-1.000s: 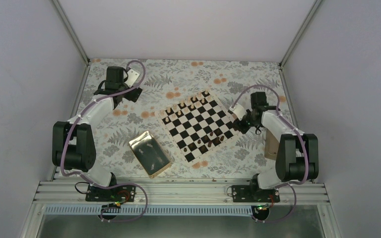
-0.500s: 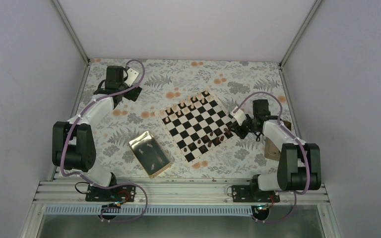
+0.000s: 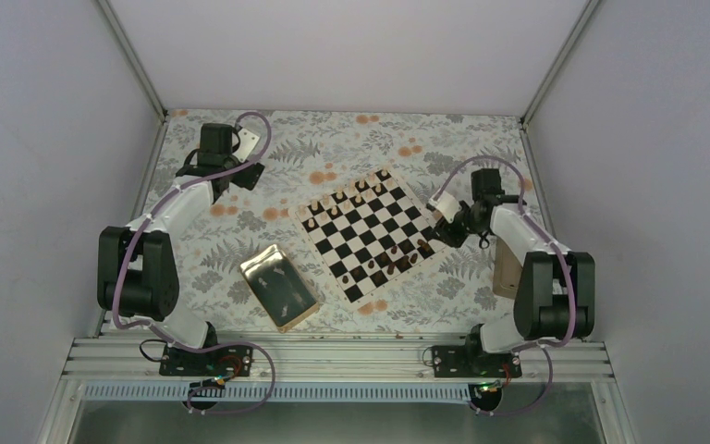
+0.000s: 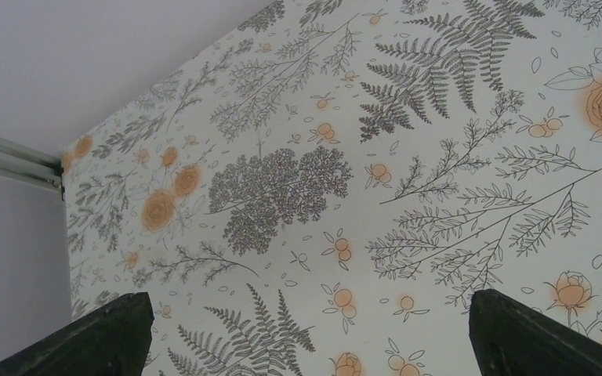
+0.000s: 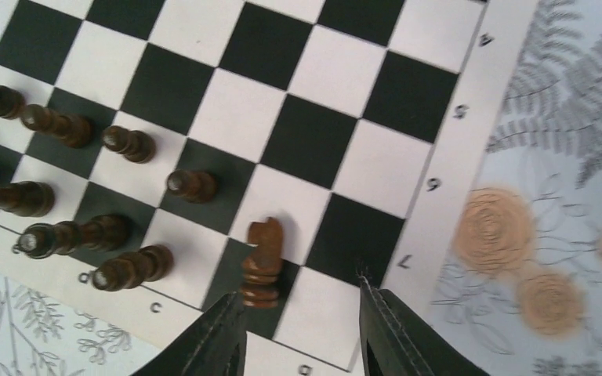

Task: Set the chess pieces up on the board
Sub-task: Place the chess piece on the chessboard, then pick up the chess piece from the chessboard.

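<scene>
A dark knight (image 5: 262, 262) lies on its side on a dark square in the board's (image 5: 478, 78) edge row, below the right gripper's (image 5: 298, 337) parted fingers and gripped by neither. Other dark pieces (image 5: 129, 143) stand beside it. Only the overhead view shows light pieces (image 3: 339, 197) along the far side and the gold tray (image 3: 278, 287) well apart. The left gripper (image 4: 307, 313) hangs wide open over bare floral cloth (image 4: 282, 188) near the table's far-left corner
</scene>
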Robot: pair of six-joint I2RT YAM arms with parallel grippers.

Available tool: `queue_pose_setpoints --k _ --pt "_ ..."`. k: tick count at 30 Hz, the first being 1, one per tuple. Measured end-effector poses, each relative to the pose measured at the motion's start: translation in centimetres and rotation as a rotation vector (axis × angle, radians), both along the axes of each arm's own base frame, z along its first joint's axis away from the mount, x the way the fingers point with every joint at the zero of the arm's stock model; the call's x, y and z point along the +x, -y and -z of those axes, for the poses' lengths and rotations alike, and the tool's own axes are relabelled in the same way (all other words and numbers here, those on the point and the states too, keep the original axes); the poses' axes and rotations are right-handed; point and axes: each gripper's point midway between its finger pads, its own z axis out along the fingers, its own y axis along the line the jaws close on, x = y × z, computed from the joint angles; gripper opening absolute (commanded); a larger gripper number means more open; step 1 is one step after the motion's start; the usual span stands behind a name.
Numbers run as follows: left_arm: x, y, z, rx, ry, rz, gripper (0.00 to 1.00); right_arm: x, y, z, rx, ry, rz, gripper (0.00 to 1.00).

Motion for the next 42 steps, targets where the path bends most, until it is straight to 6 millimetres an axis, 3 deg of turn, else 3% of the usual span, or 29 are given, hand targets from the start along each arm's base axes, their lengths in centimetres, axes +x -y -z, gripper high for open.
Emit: queue_pose_setpoints --k 5,8,19,26,42 --pt "0.0 0.0 0.0 0.003 0.000 -0.002 1.00 1.8 0.6 -1.3 -0.066 -0.004 -0.013 0.39" --pt "0.0 -0.1 0.0 0.004 0.001 -0.004 1.00 2.6 0.7 -0.9 -0.109 -0.037 -0.028 0.38" --pt "0.0 -0.1 0.0 0.005 0.002 -0.004 1.00 -0.3 -1.3 2.8 -0.200 -0.215 -0.127 0.38" --pt "0.0 -0.1 0.0 0.007 0.002 -0.002 1.00 -0.9 -2.2 4.3 -0.230 -0.257 -0.154 0.38" --pt "0.3 -0.1 -0.4 0.008 0.022 -0.001 1.00 1.7 -2.2 4.1 -0.276 -0.222 -0.128 0.39"
